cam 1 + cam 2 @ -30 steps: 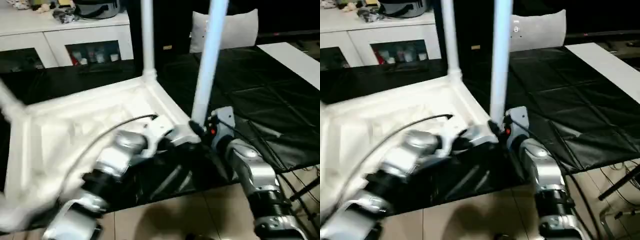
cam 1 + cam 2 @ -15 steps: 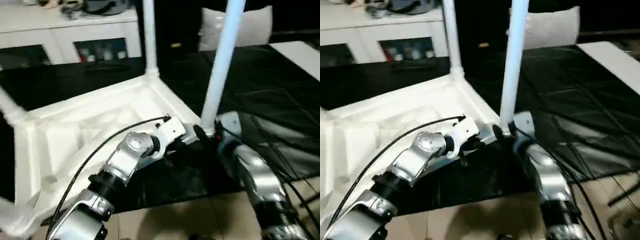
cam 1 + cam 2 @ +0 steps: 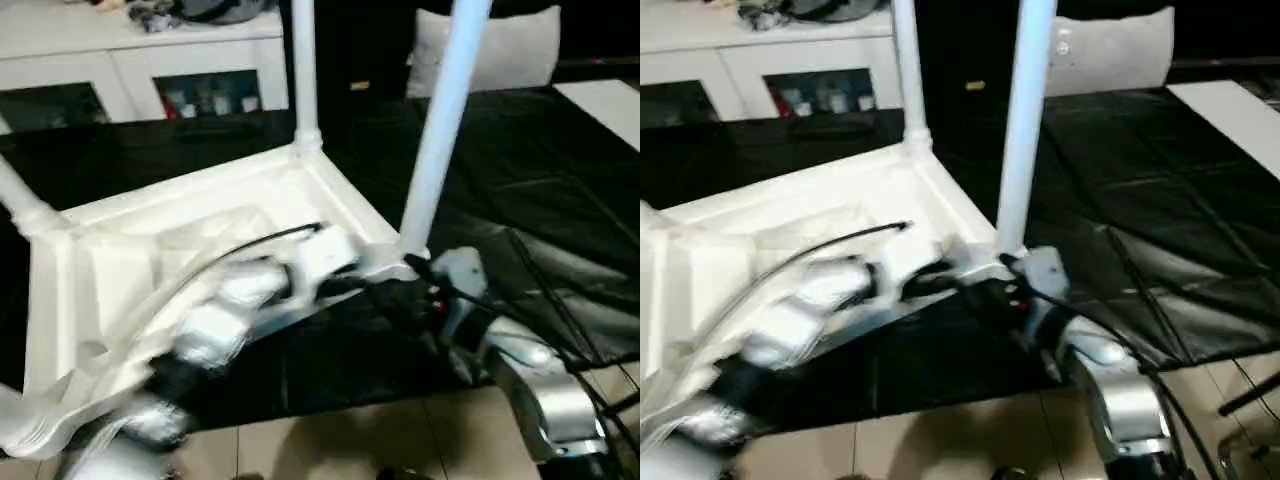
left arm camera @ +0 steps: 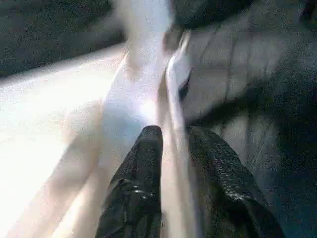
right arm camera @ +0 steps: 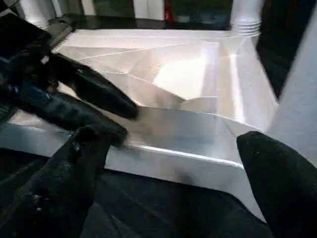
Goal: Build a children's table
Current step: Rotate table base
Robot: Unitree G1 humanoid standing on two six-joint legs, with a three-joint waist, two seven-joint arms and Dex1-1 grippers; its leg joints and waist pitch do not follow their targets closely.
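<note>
The children's table lies upside down on a black mat, its ribbed underside (image 3: 120, 270) facing up. One white leg (image 3: 303, 70) stands in the far corner socket and another leg (image 3: 445, 120) in the near right one. A third leg (image 3: 20, 205) rises at the left. My left gripper (image 4: 173, 144) sits astride the top's thin near rim close to the right corner, its fingers (image 5: 99, 96) slightly open on either side. My right gripper (image 5: 173, 141) hangs wide open just in front of that rim (image 5: 188, 153), below the near right leg (image 3: 1025, 120), holding nothing.
A long white cabinet (image 3: 130, 50) with glass fronts runs along the back left. A white cushion (image 3: 500, 50) leans at the back right. The black mat (image 3: 520, 180) spreads to the right, with a white board (image 3: 610, 100) at its far edge. Tiled floor (image 3: 350, 440) lies in front.
My right gripper has let go of the near right leg's base, opened wide and drawn back. My left gripper's fingers have loosened on the rim, and that arm is moving.
</note>
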